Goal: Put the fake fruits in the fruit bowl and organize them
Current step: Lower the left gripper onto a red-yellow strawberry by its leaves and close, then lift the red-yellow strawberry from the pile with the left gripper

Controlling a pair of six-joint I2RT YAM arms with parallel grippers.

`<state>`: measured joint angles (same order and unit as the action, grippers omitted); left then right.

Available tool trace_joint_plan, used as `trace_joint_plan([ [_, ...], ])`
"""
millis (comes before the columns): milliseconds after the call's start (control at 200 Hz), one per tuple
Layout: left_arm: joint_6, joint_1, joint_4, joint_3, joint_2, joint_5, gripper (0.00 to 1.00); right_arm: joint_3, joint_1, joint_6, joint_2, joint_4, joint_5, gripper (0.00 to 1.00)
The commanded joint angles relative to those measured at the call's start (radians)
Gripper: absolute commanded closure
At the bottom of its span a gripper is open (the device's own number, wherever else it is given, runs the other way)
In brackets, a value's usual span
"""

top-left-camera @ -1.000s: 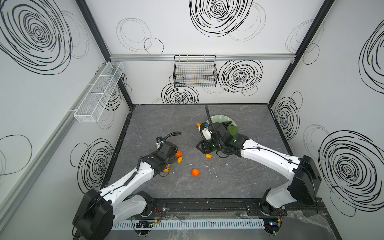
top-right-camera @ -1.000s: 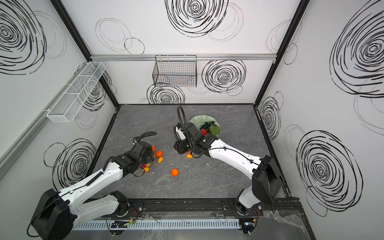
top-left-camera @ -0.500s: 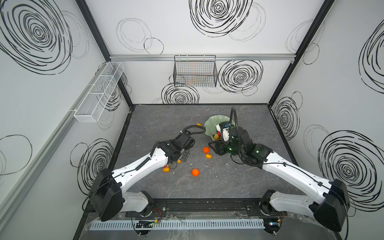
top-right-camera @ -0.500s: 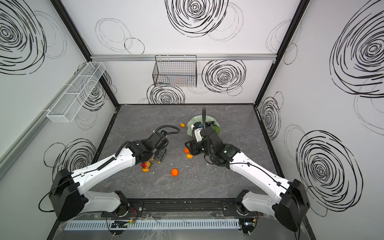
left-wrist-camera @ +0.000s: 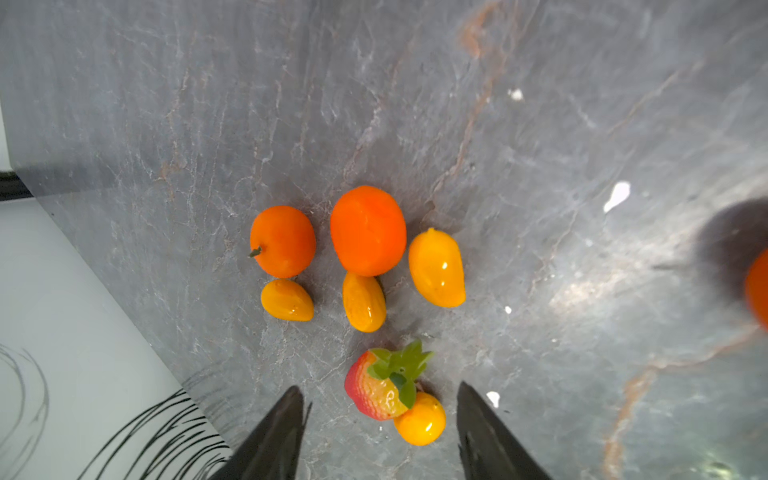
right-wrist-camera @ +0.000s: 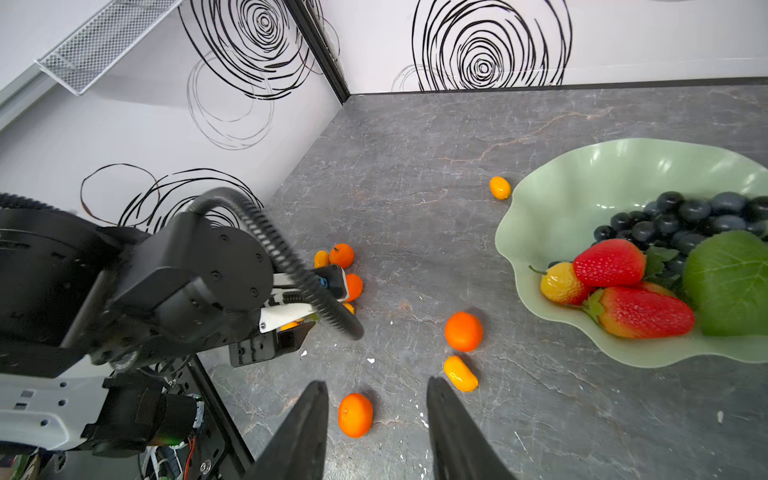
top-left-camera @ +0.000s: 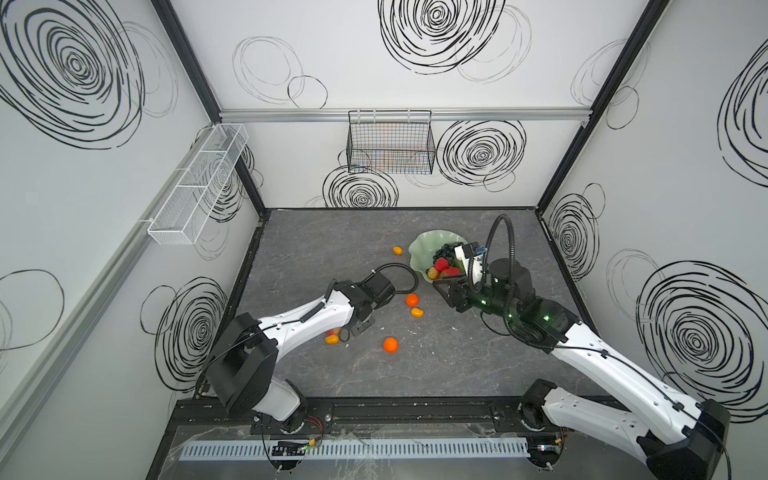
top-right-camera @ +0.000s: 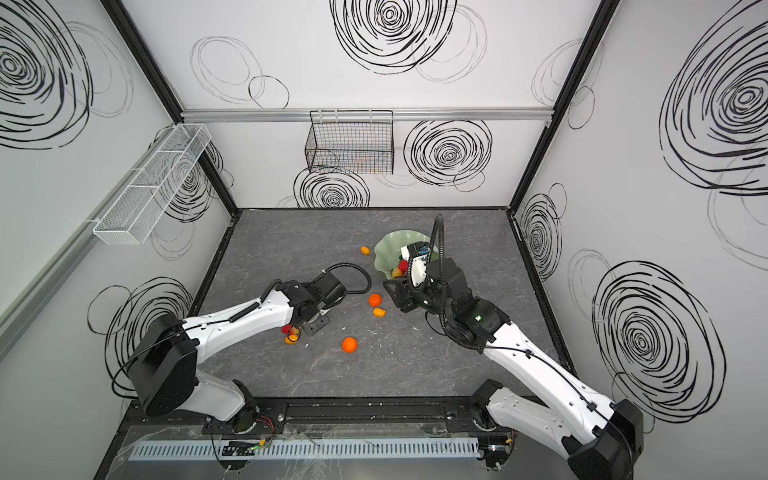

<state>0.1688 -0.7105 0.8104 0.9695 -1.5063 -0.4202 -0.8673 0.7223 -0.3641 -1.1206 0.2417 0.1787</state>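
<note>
We're looking down on a grey, marble-veined tabletop (top-left-camera: 316, 249), white specks (left-wrist-camera: 617, 195) scattered on it. On the back wall (top-left-camera: 345, 66) a black wire basket (top-left-camera: 390, 143) hangs from an aluminium rail (top-left-camera: 519, 113) — and on the left wall (top-left-camera: 83, 216), a long white mesh basket (top-left-camera: 197, 185), split into compartments. Black swirls (top-left-camera: 436, 33) cover the white walls; a slotted white cable duct (top-left-camera: 353, 451) runs along the front.

Grey marbled tabletop (top-left-camera: 316, 257) carrying fruit bowl (top-left-camera: 417, 253) toward back right; lone kumquat (top-left-camera: 397, 250) lying just beside its rim; middle tangerine (top-left-camera: 412, 299), middle kumquat (top-left-camera: 417, 312) sitting close together; front tangerine (top-left-camera: 390, 345) lying apart; strawberry (left-wrist-camera: 376, 392) touching small kumquat (left-wrist-camera: 420, 419) leftward.
</note>
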Motion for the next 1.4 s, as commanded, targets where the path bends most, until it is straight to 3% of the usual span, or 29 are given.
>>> trace_joint_plan([
  [0,0.051,0.012,0.026,-0.017,-0.019,0.025,0.45,0.0,0.006,0.009,-0.012,-0.039,0.029,0.55],
  [780,0.086,0.02,-0.061,-0.077,-0.179,-0.01,0.61,0.014,0.023,0.023,-0.022,-0.036,0.016,0.55],
  [1086,0.098,0.047,-0.091,-0.072,-0.19,-0.082,0.73,0.016,0.023,0.02,-0.03,-0.041,0.022,0.56],
  [1286,0.097,0.08,-0.081,-0.044,-0.208,-0.057,0.89,0.015,0.023,0.019,-0.029,-0.036,0.021,0.56],
  [1396,0.091,0.087,-0.07,-0.031,-0.21,-0.057,0.94,0.017,0.023,0.02,-0.026,-0.035,0.018,0.56],
])
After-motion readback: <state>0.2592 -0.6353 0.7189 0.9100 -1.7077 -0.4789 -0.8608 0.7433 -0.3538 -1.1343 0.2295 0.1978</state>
